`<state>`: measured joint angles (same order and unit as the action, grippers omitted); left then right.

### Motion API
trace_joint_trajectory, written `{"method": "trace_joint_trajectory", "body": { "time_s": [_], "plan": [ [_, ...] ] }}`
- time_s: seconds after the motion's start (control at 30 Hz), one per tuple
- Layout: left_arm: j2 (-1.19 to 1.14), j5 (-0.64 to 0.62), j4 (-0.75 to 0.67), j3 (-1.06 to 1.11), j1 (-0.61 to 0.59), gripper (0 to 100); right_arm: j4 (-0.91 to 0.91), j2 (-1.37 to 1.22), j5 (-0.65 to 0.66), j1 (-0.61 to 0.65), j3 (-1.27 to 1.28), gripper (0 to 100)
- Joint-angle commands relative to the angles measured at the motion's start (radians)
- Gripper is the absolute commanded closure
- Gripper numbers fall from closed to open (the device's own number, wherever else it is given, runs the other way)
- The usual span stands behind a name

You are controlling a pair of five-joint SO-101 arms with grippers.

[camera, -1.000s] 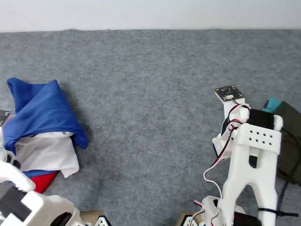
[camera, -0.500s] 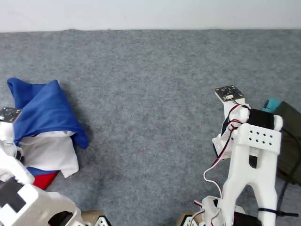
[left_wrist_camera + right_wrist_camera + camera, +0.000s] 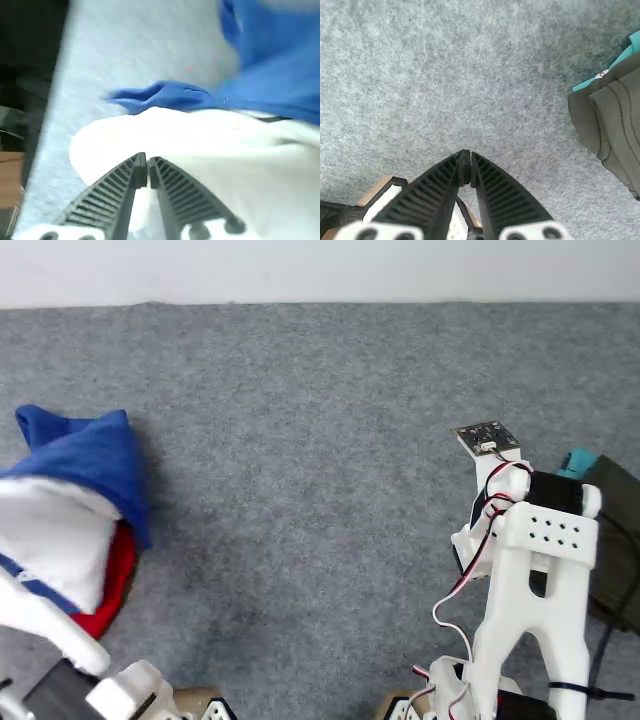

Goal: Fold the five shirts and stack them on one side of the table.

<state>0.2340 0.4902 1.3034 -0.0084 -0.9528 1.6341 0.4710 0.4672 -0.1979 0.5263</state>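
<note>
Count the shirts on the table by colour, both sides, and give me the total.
blue shirt: 1
white shirt: 1
red shirt: 1
dark grey shirt: 1
teal shirt: 1, mostly hidden under the dark grey one
Total: 5

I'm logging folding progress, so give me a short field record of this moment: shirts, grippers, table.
Left pile: blue shirt, white shirt and red shirt, crumpled together, unfolded
Right edge: dark grey shirt, teal cloth peeking out beside it
Left gripper: shut on the white shirt
Right gripper: shut, empty, above bare table
</note>
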Motion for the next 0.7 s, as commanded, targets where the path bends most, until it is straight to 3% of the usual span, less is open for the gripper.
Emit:
{"method": "trace_joint_trajectory", "body": {
  "time_s": [0.0, 0.27, 0.43, 0.53, 0.67],
  "plan": [
    [0.068, -0.109, 0.006, -0.213, 0.018, 99, -0.004, 0.042, -0.006, 0.010, -0.044, 99.0],
    [0.071, -0.288, 0.002, -0.638, 0.123, 98, -0.004, 0.041, -0.006, 0.010, -0.044, 99.0],
    [0.064, -0.285, 0.025, -0.809, 0.278, 98, -0.004, 0.041, -0.006, 0.010, -0.044, 99.0],
    [0.061, -0.181, 0.158, -0.808, 0.358, 98, -0.004, 0.041, -0.006, 0.008, -0.044, 99.0],
    [0.040, -0.152, 0.361, -0.727, 0.367, 98, -0.001, 0.041, -0.006, 0.005, -0.043, 99.0]
  ]
}}
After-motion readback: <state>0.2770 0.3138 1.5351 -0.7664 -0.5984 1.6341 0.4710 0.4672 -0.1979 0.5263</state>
